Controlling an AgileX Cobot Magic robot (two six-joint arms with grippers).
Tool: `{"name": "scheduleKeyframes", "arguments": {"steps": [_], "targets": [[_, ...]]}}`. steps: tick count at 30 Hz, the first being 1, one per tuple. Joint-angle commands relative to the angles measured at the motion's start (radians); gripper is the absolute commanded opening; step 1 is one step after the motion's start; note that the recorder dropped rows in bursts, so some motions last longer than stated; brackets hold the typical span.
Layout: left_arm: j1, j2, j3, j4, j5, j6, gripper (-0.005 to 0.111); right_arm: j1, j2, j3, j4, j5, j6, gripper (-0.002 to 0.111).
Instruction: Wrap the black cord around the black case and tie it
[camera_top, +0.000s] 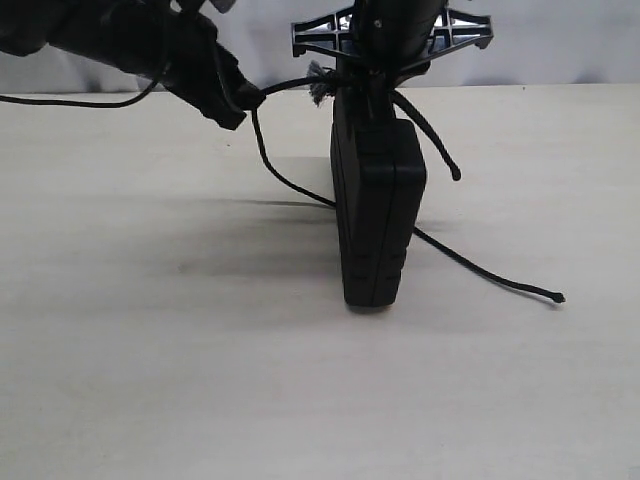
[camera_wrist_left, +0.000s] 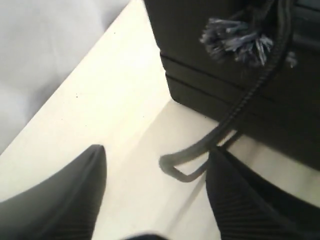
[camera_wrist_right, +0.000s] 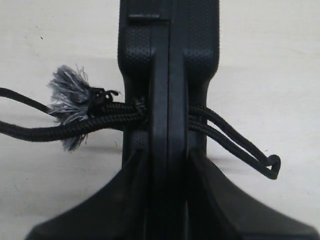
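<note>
Starting nearest the exterior camera, you have the pale table (camera_top: 150, 400) and, lying on it to the right, the knotted tip (camera_top: 557, 297) of the black cord (camera_top: 480, 268). From that tip the cord runs back along the table to the black case (camera_top: 378, 220), which stands upright on one narrow edge in the middle of the table, its thin side facing you. The cord comes out again low on the case's left side and climbs to your left gripper (camera_top: 245, 100), which hangs above the table just left of the case's top. Its fingers (camera_wrist_left: 75, 200) stand well apart; the cord passes between them, close to one finger, and nothing is pinched. From there the cord leads across to the case's top, where the frayed knot (camera_top: 320, 82) sits just left of the case. A short loop (camera_top: 440, 150) of cord hangs down on the right side. Your right gripper (camera_top: 372, 85) comes down from above with its fingers (camera_wrist_right: 120, 210) nearly together at the middle of the case's top, holding it upright. Behind everything is a pale wall (camera_top: 560, 50).
</note>
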Motion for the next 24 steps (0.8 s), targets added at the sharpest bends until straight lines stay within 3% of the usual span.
{"name": "scheduleKeyframes", "arguments": {"steps": [1,6,13,20,22,24], "targets": [[0.010,-0.008,0.000,-0.152,0.095,0.188,0.055,0.003,-0.008,-0.008,0.022,-0.001,-0.003,0.004],[0.010,-0.006,0.000,-0.284,0.186,0.351,0.055,0.003,-0.008,-0.008,0.022,-0.001,-0.015,0.004],[0.010,0.025,0.000,-0.292,0.226,0.374,0.055,0.003,-0.008,-0.008,0.022,-0.001,-0.022,0.004],[0.000,0.078,0.000,-0.390,0.239,0.383,0.055,0.003,-0.008,-0.008,0.022,-0.003,-0.022,0.004],[-0.016,0.080,0.000,-0.468,0.246,0.417,0.044,0.003,-0.008,-0.008,0.024,-0.003,-0.022,0.004],[-0.036,0.080,0.000,-0.546,0.241,0.478,0.022,0.003,-0.008,-0.008,0.026,-0.003,-0.022,0.004]]}}
